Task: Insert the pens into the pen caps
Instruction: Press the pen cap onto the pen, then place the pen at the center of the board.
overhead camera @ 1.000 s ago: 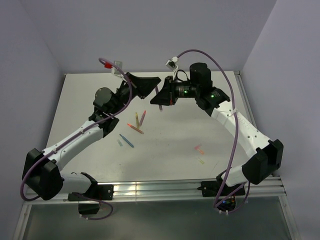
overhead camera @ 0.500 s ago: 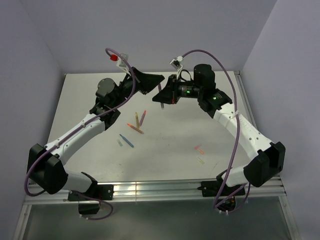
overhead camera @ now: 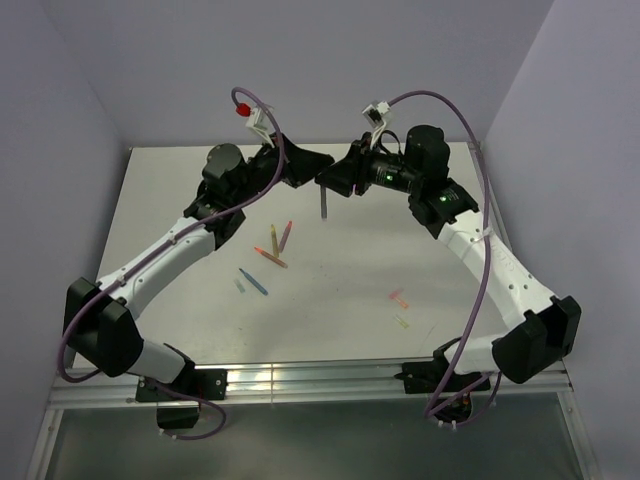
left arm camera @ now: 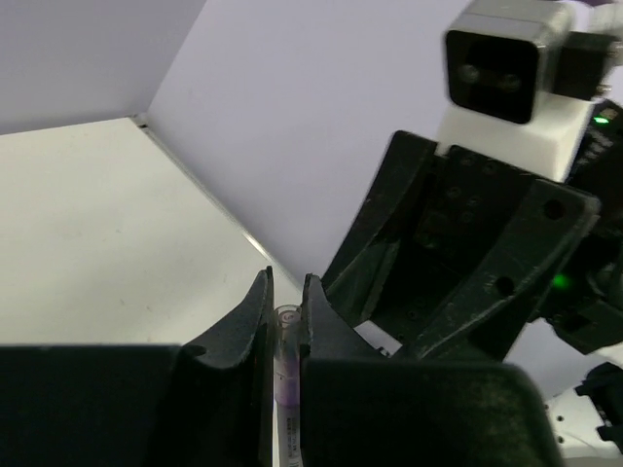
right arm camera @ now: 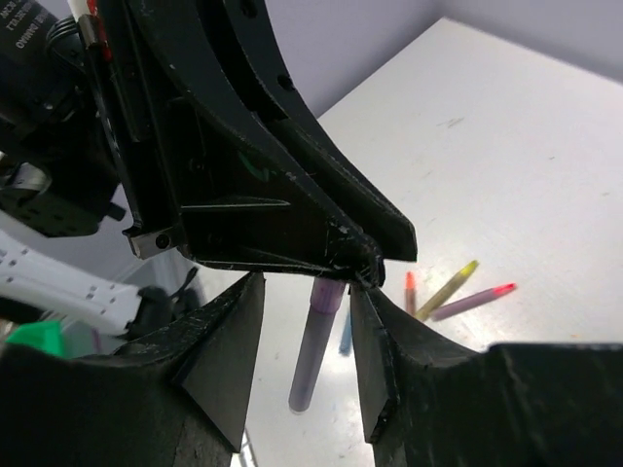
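Pink cap (overhead camera: 398, 298) near-right on surface (overhead camera: 380, 250), open room around | blue pen (overhead camera: 253, 282), orange pen (overhead camera: 270, 257) mid-left | grey-purple pen (overhead camera: 323, 205) hangs over far middle, top clenched in my left jaws | my right jaws released, spread either side of it, short of far edge

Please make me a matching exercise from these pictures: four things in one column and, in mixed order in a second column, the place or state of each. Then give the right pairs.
Column one
1. thin grey-purple pen
2. thin blue pen
3. short pink cap
4. left gripper

Column two
a. lies on the table, on the right arm's side, near a yellow-green cap
b. shut on a pen's top end
c. hangs above the table between the fingers of the right gripper
d. lies on the table beside a pale blue cap

Pairs: 1-c, 2-d, 3-a, 4-b
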